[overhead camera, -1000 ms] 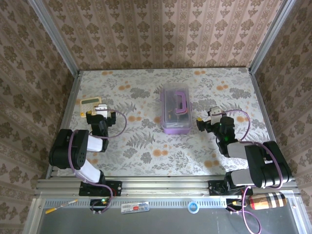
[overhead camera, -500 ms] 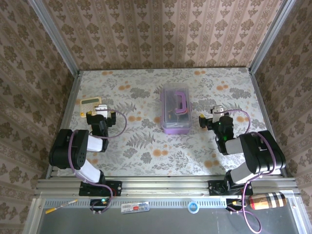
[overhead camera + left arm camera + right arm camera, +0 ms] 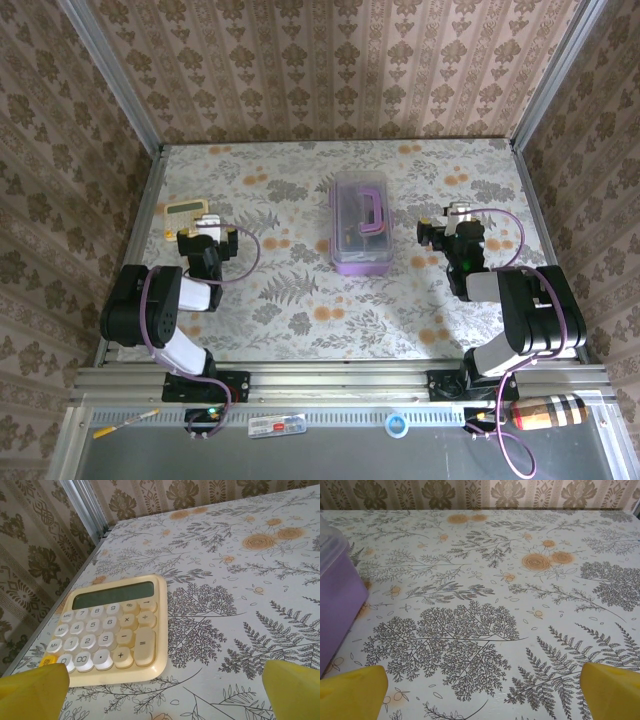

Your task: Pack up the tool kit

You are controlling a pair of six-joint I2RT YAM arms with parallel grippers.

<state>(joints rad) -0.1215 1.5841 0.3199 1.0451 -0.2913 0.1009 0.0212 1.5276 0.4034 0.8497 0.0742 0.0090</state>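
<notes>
The tool kit (image 3: 358,250), a small purple box, stands mid-table with its clear lid on and the purple handle (image 3: 371,213) on top. Its purple side (image 3: 335,597) fills the left edge of the right wrist view. My right gripper (image 3: 452,230) hovers low over the table to the right of the box, apart from it. It is open, and between the yellow fingertips (image 3: 612,690) I see only bare tablecloth. My left gripper (image 3: 207,233) rests at the far left, open and holding nothing, its yellow fingertips (image 3: 32,692) just short of the calculator.
A yellow calculator (image 3: 112,627) lies flat by the table's left edge (image 3: 150,220), right in front of the left gripper. Patterned walls close in the table on three sides. The floral tablecloth (image 3: 485,605) stretches away ahead of the right gripper.
My right gripper has swung to the right and a little farther back, away from the purple box. The left arm and the box have not moved.
</notes>
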